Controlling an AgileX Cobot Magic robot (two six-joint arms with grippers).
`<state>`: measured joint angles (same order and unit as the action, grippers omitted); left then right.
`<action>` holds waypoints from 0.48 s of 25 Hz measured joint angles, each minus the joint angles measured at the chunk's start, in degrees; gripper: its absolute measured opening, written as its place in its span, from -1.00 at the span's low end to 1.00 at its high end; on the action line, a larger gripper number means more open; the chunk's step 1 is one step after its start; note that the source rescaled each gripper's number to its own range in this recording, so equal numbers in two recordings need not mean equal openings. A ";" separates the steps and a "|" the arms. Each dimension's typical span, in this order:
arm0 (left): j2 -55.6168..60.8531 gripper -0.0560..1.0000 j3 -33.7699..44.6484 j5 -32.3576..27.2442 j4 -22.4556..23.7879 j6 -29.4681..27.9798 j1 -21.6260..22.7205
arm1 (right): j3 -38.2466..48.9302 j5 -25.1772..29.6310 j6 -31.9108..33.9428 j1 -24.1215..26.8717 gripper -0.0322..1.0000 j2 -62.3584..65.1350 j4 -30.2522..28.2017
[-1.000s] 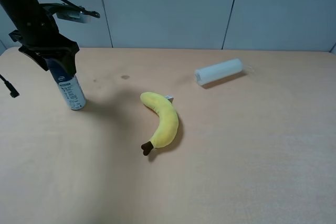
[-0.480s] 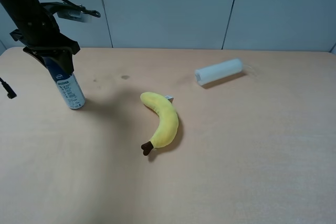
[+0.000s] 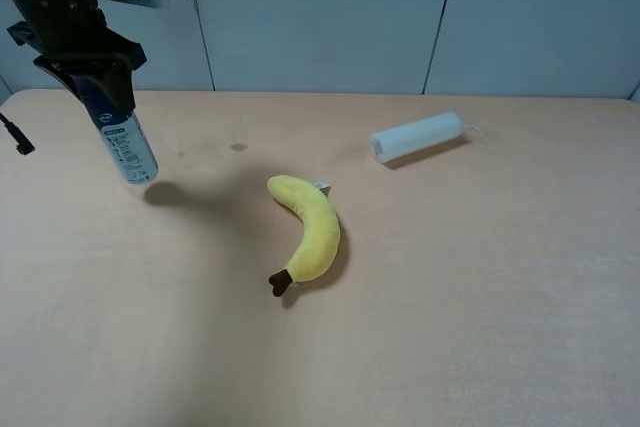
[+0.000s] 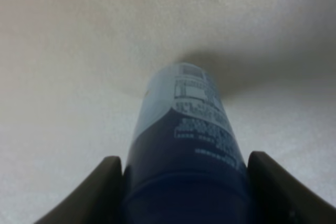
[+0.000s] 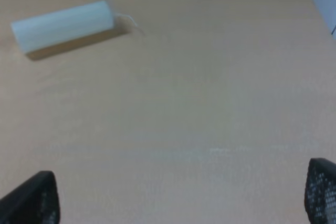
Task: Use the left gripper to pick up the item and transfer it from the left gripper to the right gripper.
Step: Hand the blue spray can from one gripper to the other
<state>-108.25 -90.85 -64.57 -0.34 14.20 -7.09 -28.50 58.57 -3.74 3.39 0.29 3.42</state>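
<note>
Since the earlier frames, the can (image 3: 124, 139) has been lifted off the counter (image 3: 450, 297). Its base was planted before and is now seen clear of the surface, with its shadow (image 3: 172, 193) cast apart from it on the wood. The can is held at the far left of the counter, slightly tilted, with the dark blue top uppermost and the white printed end hanging down.

The left hand (image 3: 100, 87) is clamped on the blue upper section. In the left wrist view the can (image 4: 189, 140) is seen pressed between both fingers (image 4: 102, 187), with no gap on either side, and the printed end points away towards the counter below.

The right hand (image 5: 176, 198) is not seen in the high view. In its own wrist view only the two fingertips (image 5: 31, 198) are shown, spread wide at opposite edges of the picture. Nothing is held between them, and bare counter lies underneath.

The banana (image 3: 312, 227) is laid near the middle of the counter, well apart from the can. The white tube (image 3: 418, 136) is laid on its side further back and to the right. It is also seen in the right wrist view (image 5: 63, 24), ahead of the right hand.
</note>
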 joint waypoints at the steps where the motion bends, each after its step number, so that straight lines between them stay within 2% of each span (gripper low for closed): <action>1: 0.00 -0.87 -0.88 -0.74 -0.13 -0.15 0.00 | 0.00 0.00 0.00 0.00 1.00 0.00 0.00; 12: 1.16 -0.87 -4.05 -2.49 -6.75 -0.48 0.00 | 0.00 0.00 0.00 0.00 1.00 0.00 0.00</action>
<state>-107.09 -94.90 -67.06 -7.09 13.73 -7.09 -28.50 58.57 -3.74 3.39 0.29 3.42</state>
